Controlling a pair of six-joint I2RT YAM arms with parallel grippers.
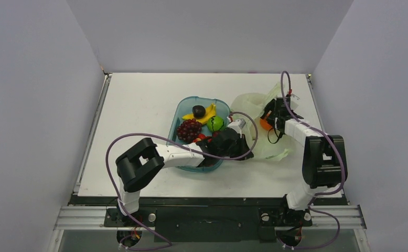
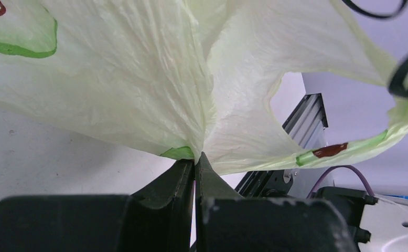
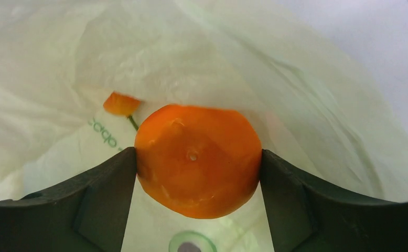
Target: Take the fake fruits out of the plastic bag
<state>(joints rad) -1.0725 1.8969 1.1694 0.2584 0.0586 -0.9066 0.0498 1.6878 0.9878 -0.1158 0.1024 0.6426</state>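
Note:
The pale-green plastic bag [image 1: 251, 105] lies right of the tray. My left gripper [image 1: 237, 137] is shut on a fold of the bag [image 2: 139, 79], lifting it, as the left wrist view shows. My right gripper [image 1: 271, 119] is inside the bag's mouth, shut on the orange [image 3: 197, 160], which also shows in the top view [image 1: 265, 124]. In the teal tray [image 1: 183, 107] lie the yellow banana bunch [image 1: 208, 113], dark plum [image 1: 199, 111], green watermelon [image 1: 215, 123] and a red cluster [image 1: 201, 138].
A dark maroon grape bunch [image 1: 189, 129] lies in the tray. My left arm [image 1: 178, 153] crosses the tray's near half. Grey walls enclose the table on three sides. A metal rail [image 1: 207, 215] runs along the near edge.

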